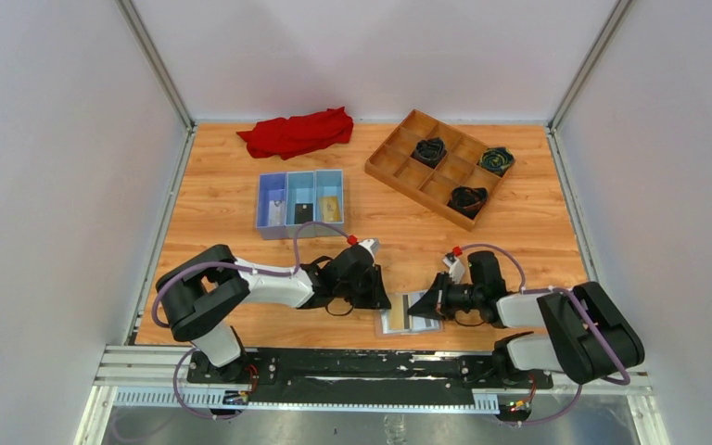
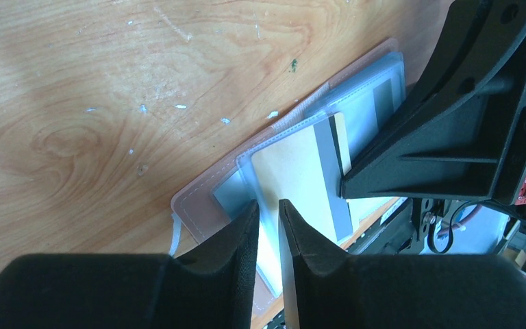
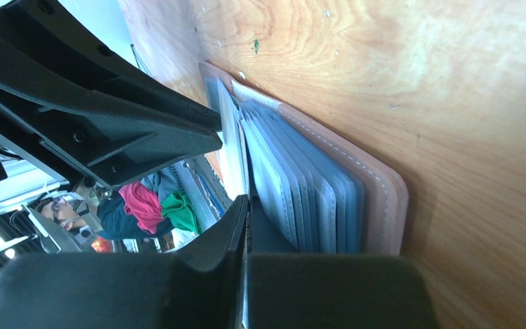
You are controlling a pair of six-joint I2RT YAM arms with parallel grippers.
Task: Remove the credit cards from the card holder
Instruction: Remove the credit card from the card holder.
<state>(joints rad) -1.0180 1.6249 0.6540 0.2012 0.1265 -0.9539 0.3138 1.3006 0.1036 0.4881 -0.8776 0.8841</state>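
card holder (image 1: pixel 406 313), lying open at the near table (image 1: pixel 538 213) edge between two grippers; emptying partly done
left gripper (image 2: pixel 268 212) is reaching over the open leaves, fingers narrowed to a slit at a cream card (image 2: pixel 294 171) in its clear sleeve; whether it is gripping cannot be told. right gripper (image 3: pixel 246 219) is lying low at the holder's other side, fingers pressed together; a leaf caught between them cannot be confirmed. farther back, a blue tray (image 1: pixel 261 225) is holding three loose cards (image 1: pixel 303 213), pale, black and gold, one per compartment, so part of the job looks finished; the cream card at least is waiting. beyond: wooden grid tray (image 1: pixel 399 146), red cloth (image 1: pixel 297 132).
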